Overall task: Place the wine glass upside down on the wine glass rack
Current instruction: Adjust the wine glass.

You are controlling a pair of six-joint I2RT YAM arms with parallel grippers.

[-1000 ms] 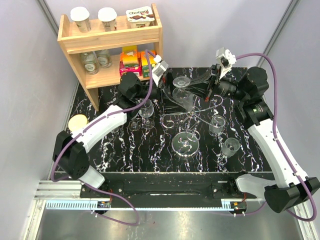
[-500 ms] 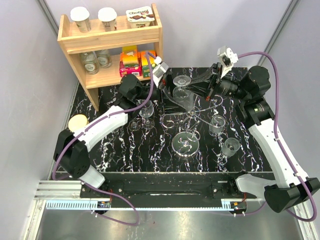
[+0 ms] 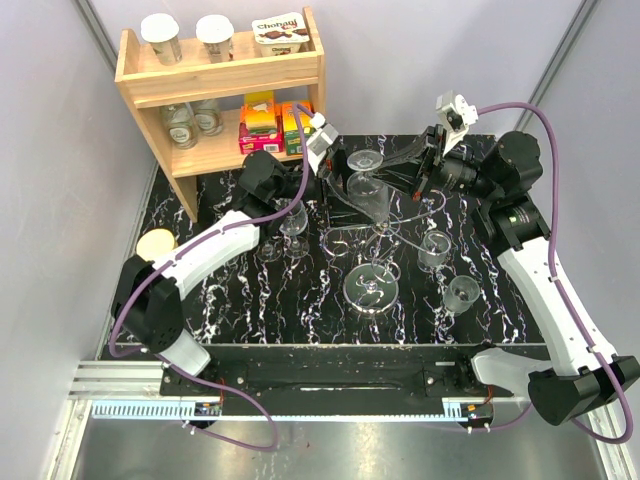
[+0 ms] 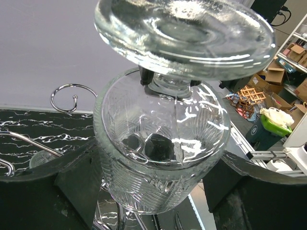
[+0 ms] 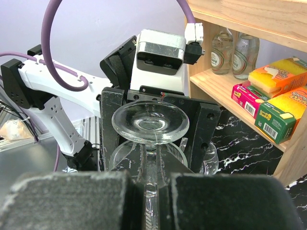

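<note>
The wine glass [image 3: 362, 183] hangs upside down above the table's far middle, foot up, its cut-pattern bowl [image 4: 163, 143] below. My right gripper [image 3: 385, 172] comes in from the right and is shut on the stem [image 5: 152, 158], just under the round foot [image 5: 149, 122]. My left gripper [image 3: 352, 185] comes from the left, and its two black fingers [image 4: 72, 187] press on either side of the bowl. The wine glass rack [image 3: 385, 225], silver wire on a shiny disc base [image 3: 370, 285], stands just in front of the glass. One curled arm [image 4: 72, 96] shows behind the bowl.
A wooden shelf [image 3: 220, 70] with jars, bottles and boxes stands at the back left. Two glasses [image 3: 293, 222] stand left of the rack and two more [image 3: 434, 245] to its right. A yellow disc [image 3: 155, 243] lies at the table's left edge.
The left gripper's fingers have narrowed onto the bowl and its arm has edged toward the glass. The right gripper stays shut on the stem and has hardly moved.
</note>
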